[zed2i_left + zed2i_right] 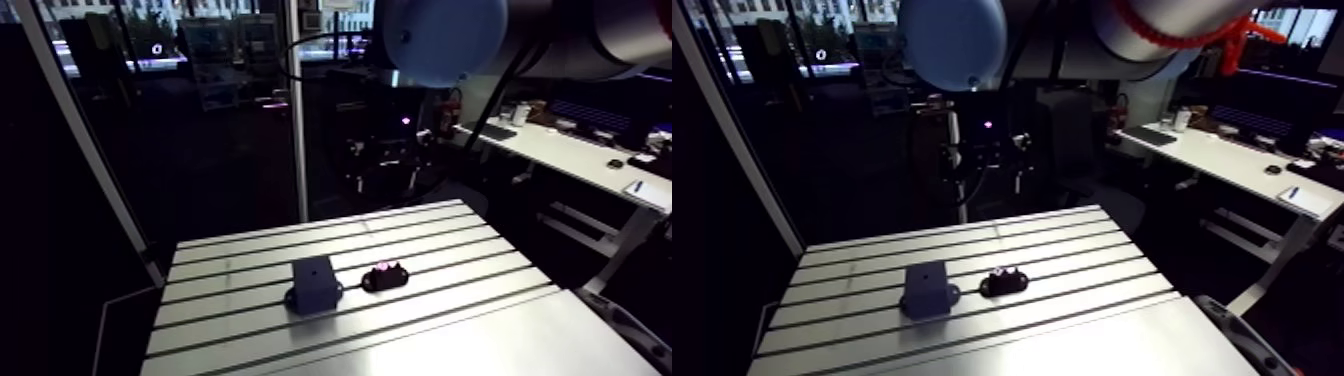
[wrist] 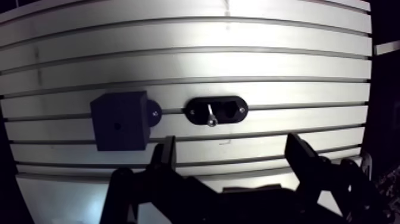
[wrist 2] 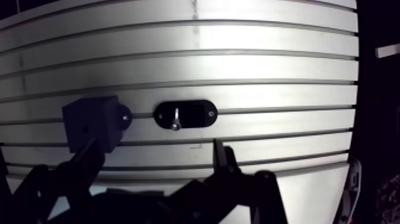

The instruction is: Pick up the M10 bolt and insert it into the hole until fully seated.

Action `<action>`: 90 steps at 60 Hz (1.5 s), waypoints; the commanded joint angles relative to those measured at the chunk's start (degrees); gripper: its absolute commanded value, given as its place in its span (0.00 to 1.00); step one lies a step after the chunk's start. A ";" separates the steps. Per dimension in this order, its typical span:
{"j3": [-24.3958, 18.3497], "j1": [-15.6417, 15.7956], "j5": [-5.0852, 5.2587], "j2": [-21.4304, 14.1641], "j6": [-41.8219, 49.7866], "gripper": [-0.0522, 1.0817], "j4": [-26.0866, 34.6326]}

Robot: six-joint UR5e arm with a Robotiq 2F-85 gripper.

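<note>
A dark square block point(image 2: 119, 119) with a small hole point(image 2: 117, 126) in its face stands on the slotted aluminium table point(image 1: 450, 250). Right beside it lies a black oval holder point(image 2: 215, 111), with a short silvery bolt point(image 2: 210, 115) resting in its middle. The arm view shows the same block point(image 1: 313, 284) and holder point(image 1: 386, 276) near the table's centre. In the wrist view my gripper point(image 2: 233, 150) hangs above the table, short of the holder. It is open, its fingers point(image 2: 165, 156) spread wide with nothing between them.
The table's right edge point(image 2: 370, 89) drops off into the dark beside the gripper. In the arm view a vertical frame post point(image 1: 296, 110) stands behind the table's far edge. Bare slotted surface point(image 1: 520, 330) lies toward the near side.
</note>
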 commanded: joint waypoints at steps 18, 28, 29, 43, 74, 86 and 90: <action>1.83 -0.16 0.17 4.27 -0.06 0.06 -1.17; 2.00 -0.86 -0.01 5.69 -0.06 0.08 -1.17; 2.00 -0.87 -0.01 5.94 -0.06 0.08 -1.17; 2.16 -0.96 -0.01 7.37 0.03 0.21 -1.67; 2.69 -0.96 -0.10 8.71 0.11 0.38 -2.22; 3.56 -1.05 -0.10 8.80 -0.23 0.40 -2.22; 3.67 -1.30 -0.10 8.72 -0.22 0.40 -2.22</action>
